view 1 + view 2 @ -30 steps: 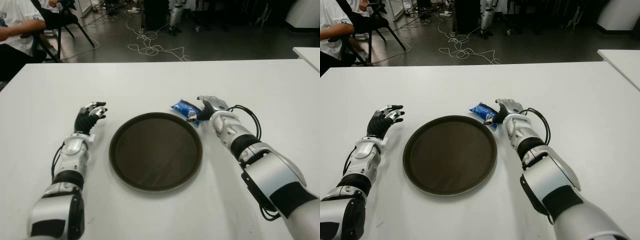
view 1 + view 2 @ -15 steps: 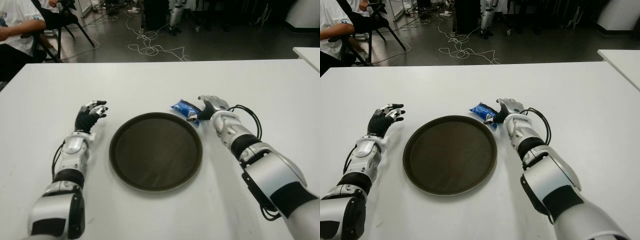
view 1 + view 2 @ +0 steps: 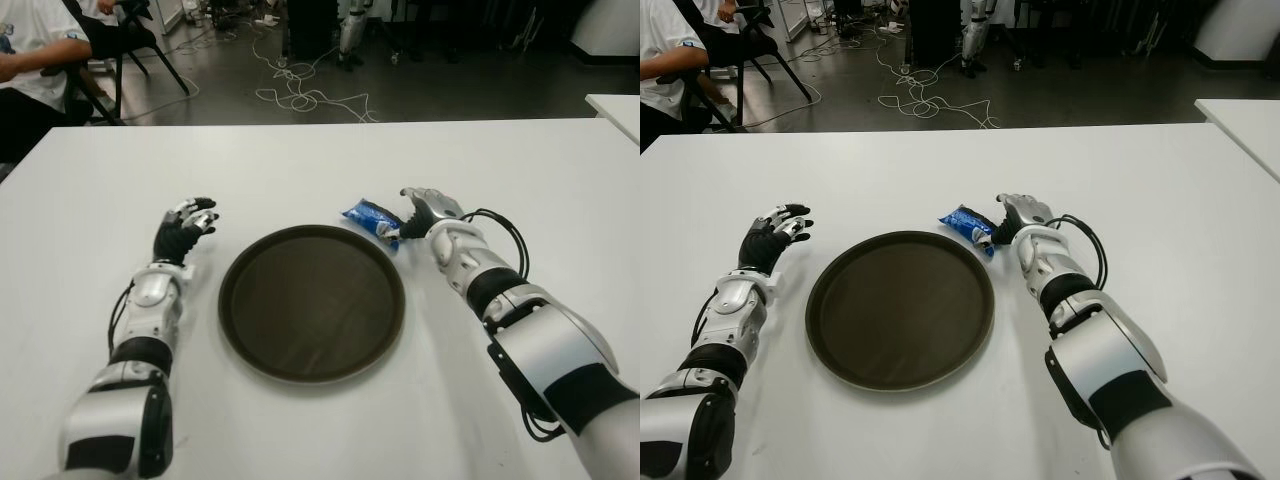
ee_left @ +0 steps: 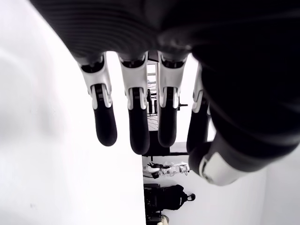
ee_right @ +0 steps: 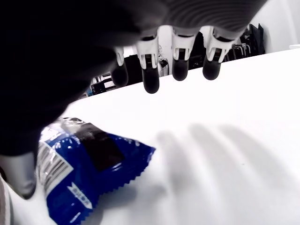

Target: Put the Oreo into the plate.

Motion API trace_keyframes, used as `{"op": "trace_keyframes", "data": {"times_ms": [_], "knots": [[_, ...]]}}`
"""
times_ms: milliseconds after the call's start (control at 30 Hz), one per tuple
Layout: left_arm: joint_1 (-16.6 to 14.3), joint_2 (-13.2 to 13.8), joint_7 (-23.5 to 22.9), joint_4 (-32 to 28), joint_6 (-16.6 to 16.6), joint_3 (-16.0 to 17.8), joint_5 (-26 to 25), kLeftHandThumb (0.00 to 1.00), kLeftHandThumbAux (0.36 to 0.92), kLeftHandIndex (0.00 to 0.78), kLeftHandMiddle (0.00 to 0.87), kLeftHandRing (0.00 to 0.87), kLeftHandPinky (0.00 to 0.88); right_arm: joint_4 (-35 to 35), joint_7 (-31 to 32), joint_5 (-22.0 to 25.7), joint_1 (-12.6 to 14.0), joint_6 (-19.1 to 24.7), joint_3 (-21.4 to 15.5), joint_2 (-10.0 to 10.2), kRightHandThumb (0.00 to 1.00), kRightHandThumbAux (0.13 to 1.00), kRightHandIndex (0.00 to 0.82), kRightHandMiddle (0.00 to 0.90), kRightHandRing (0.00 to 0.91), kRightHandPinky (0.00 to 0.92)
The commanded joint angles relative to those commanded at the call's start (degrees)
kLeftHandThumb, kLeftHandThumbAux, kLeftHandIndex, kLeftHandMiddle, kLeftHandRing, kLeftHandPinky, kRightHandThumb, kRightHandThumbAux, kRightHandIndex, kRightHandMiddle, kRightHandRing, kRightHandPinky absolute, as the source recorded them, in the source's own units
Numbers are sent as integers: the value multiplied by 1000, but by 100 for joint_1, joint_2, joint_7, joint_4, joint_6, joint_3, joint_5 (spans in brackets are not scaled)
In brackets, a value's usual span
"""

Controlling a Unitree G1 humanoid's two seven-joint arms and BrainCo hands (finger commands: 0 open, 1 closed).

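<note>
- White table (image 3: 300, 160) fills the view, with a dark floor and loose cables (image 3: 300, 95) beyond its far edge.
- Round dark plate (image 3: 312, 302) sits at the centre, bare.
- Right robot hand (image 3: 425, 210) hovers with fingers extended just right of the Oreo, holding nothing.
- Left robot hand (image 3: 183, 228), fingers spread, shows left of the plate.
- Blue Oreo (image 3: 372, 218) packet lies on the table at the plate's far right rim.
</note>
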Motion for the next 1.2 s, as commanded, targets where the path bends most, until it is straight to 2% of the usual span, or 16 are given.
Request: {"op": "trace_keyframes", "data": {"times_ms": [167,533,900,1200], "knots": [[0,-7,3,3,-7,-2,4,286,703,174,269,275,279,10,91,-8,5,7,7,-7,0,614,53,21,39,73],[12,-22,19,2,-87,-26,39,292,706,161,267,274,289,7,282,-9,44,-72,23,-16,0,676,79,68,78,90],[21,-48,51,-2,-87,-28,30,300,718,162,257,264,288,14,298,-110,75,-110,128,-3,0,705,82,67,74,76],[20,-62,75,-3,-105,-48,38,282,704,164,264,269,282,11,239,-145,109,-195,214,21,0,720,79,60,71,79]]}}
